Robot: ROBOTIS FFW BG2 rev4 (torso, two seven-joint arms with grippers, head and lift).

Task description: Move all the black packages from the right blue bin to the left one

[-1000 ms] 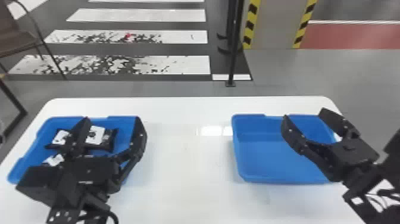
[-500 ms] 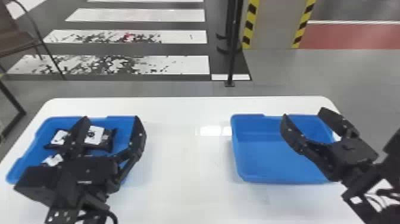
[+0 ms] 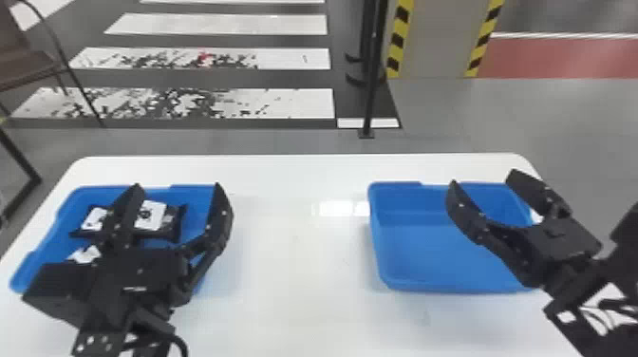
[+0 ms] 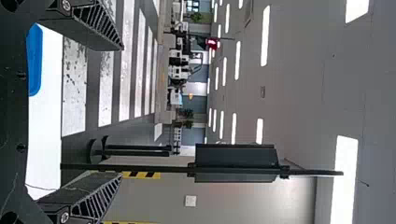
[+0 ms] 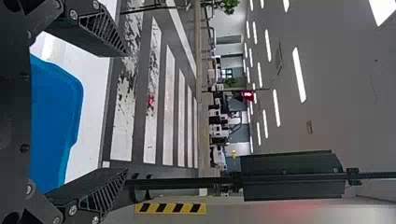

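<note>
Head view, nearest me: my left gripper [image 3: 177,185] hangs over the near part of the left bin [image 3: 35,260], its jaws spread wide with nothing between them, and the left wrist view agrees. The far edge of that bin shows through the gap. Just past the hand, black packages with white labels lie in the bin. The labelled package [image 3: 157,217] sits behind and partly between the fingers as I look down, its longer side seeming to run across the bin. To its left, past one finger, another labelled piece [image 3: 90,223] shows; I can't tell whether the two are joined. A third label [image 3: 85,255] peeks out nearer me, half covered by the arm.

The left arm is by far the closer one to all of these. My right gripper [image 3: 483,176] is well apart, over the right bin [image 3: 377,242], jaws parted and holding nothing. Every package I can make out is already in the left bin, so I judge the transfer done, or close to it. The right arm hides part of its own bin, so I'd lift it aside to check that corner before calling it. If I withdraw the left arm, I needn't raise it first, since the fingers are already too high to drag a package or catch the rim.

Beyond, there's the white desk [image 3: 294,285], then the striped floor [image 3: 285,102] and a dark post [image 3: 373,71].
</note>
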